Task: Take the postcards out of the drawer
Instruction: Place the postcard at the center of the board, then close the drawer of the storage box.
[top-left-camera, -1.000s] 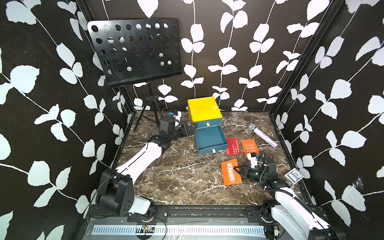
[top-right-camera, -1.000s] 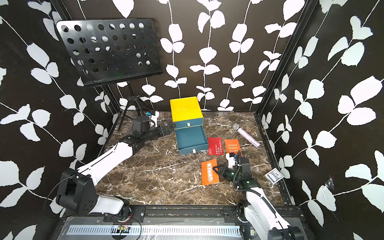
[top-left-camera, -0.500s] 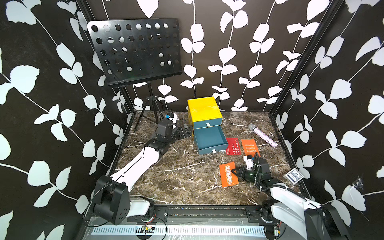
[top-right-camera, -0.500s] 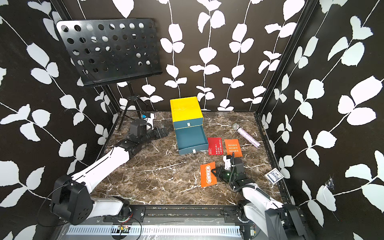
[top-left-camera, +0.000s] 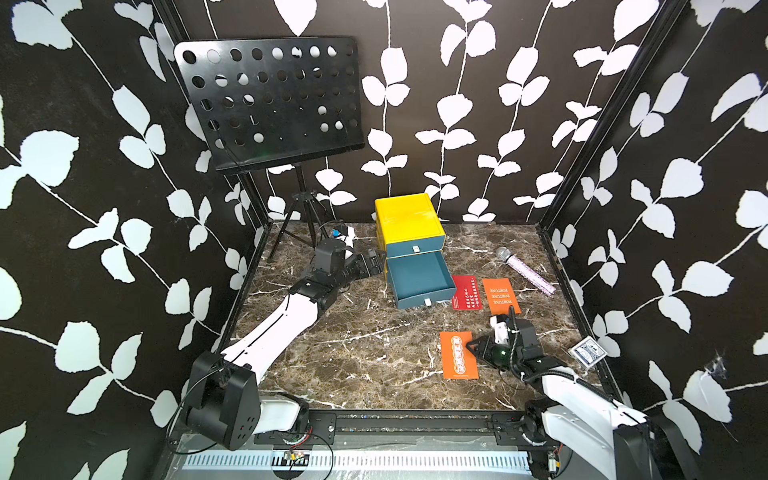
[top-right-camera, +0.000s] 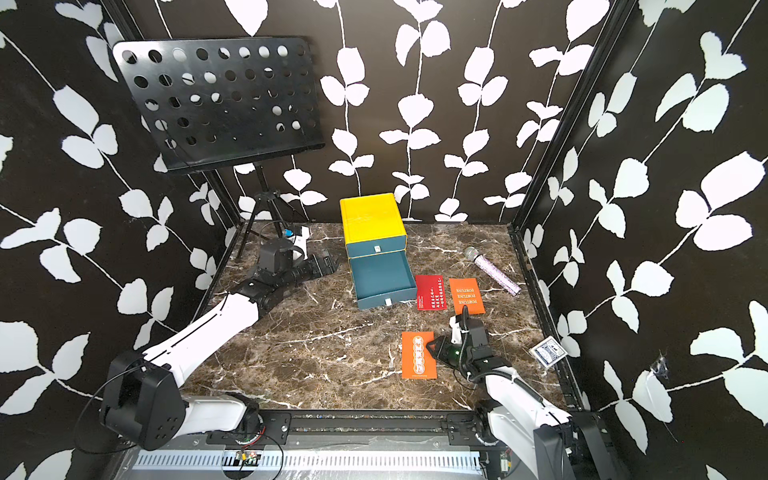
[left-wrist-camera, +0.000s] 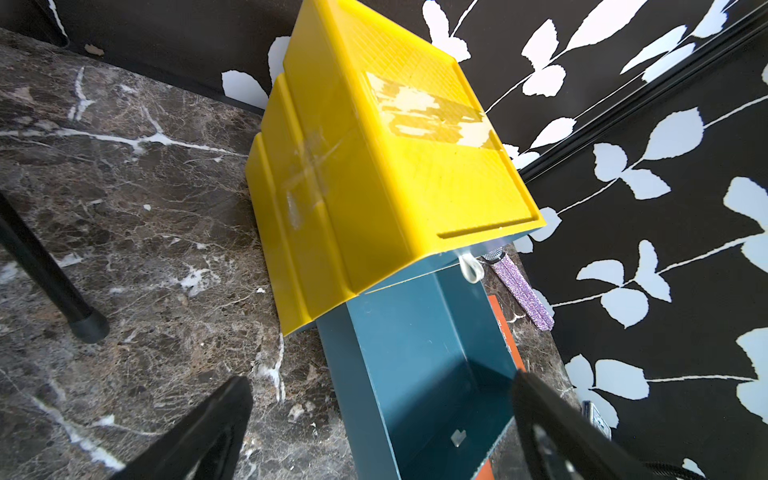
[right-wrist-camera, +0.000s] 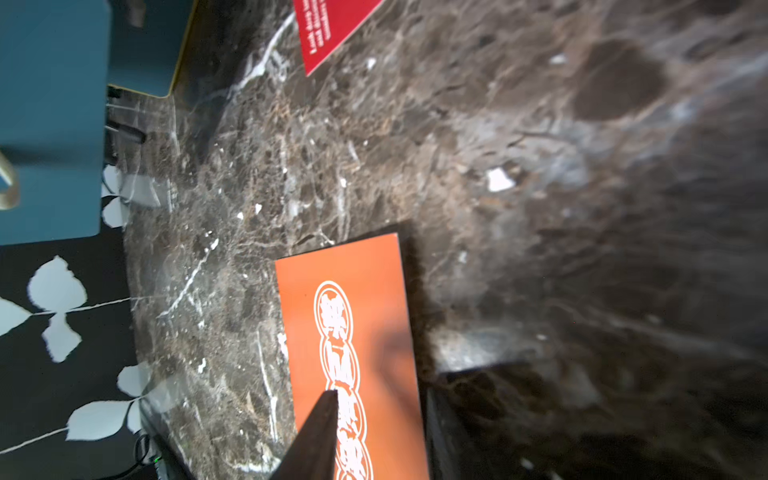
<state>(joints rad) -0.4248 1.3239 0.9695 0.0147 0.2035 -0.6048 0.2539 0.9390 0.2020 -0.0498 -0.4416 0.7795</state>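
Up close, only the right wrist view shows the right gripper (right-wrist-camera: 382, 386) now parted, its card (right-wrist-camera: 349, 328) released flat; left gripper (left-wrist-camera: 382, 378) gapes wide.

- I see the drawer box (top-left-camera: 409, 220) at the back middle of the table (top-left-camera: 365, 345), its drawer (top-left-camera: 417, 276) pulled out toward me.
- A first postcard (top-left-camera: 466, 293) lies just right of the drawer, a second postcard (top-left-camera: 500, 296) beside it, further right.
- The microphone (top-left-camera: 525, 270) lies behind and right of these two.
- A third postcard (top-left-camera: 457, 360) lies nearer to me, the right gripper (top-left-camera: 473, 347) over its right edge.
- The left gripper (top-left-camera: 372, 264) is just left of the drawer.
- The music stand (top-left-camera: 270, 99) stands in the back left corner.
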